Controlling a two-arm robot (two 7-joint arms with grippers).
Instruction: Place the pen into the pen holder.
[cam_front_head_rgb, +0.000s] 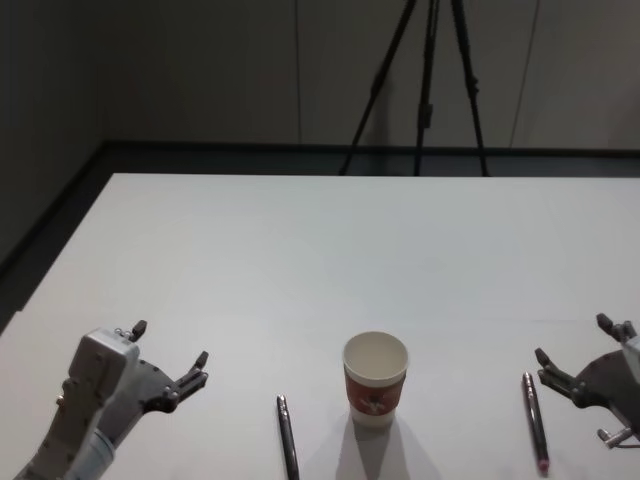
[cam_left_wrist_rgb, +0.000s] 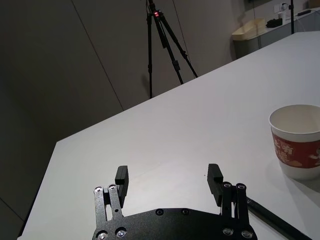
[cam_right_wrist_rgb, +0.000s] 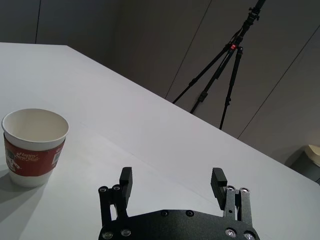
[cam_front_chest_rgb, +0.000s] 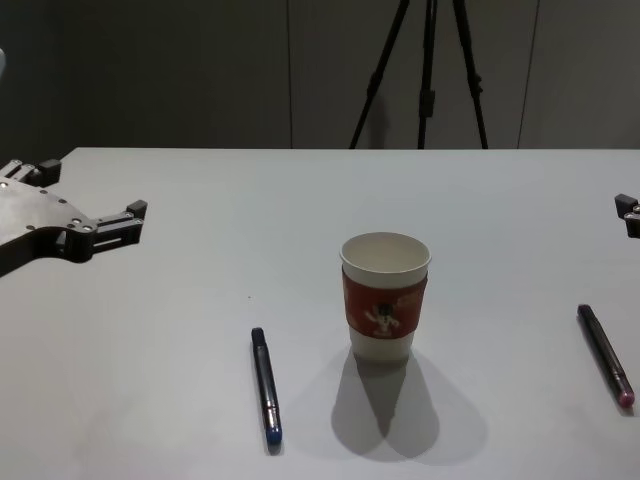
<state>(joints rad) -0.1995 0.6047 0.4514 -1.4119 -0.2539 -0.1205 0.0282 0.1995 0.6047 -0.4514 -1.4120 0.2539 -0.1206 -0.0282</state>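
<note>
"Red cardboard sleeve round a white paper cup. That's the pen holder (cam_front_head_rgb: 375, 385), standing upright on the white table (cam_front_head_rgb: 300, 250), towards the near edge and roughly midway between the two arms."

"Anything printed on the sleeve?"

"The chest view shows a small white-and-dark figure on it. The right wrist view catches another side, with pale lettering. From the head view you look down into the mouth, and the inside is white."

"And the pens?"

"Two, both lying flat on the table. The blue-tipped pen (cam_front_chest_rgb: 265, 385) lies left of the cup, near it but apart. The pink-tipped pen (cam_front_chest_rgb: 604, 353) lies well off to the right. The chest view gives both tip colours plainly, while in the head view the left pen runs off the near edge."

"The grippers?"

"The left gripper (cam_front_head_rgb: 171, 342) hovers at the near left, fingers spread wide and gripping nothing — its wrist view shows the dark pen close by and the cup beyond. The right gripper (cam_front_head_rgb: 572, 340) sits at the near right, just right of the pink-tipped pen, its fingers likewise parted and bare."

"Behind the table?"

"A black tripod (cam_front_head_rgb: 420, 90) past the far edge, against a dark wall."
</note>
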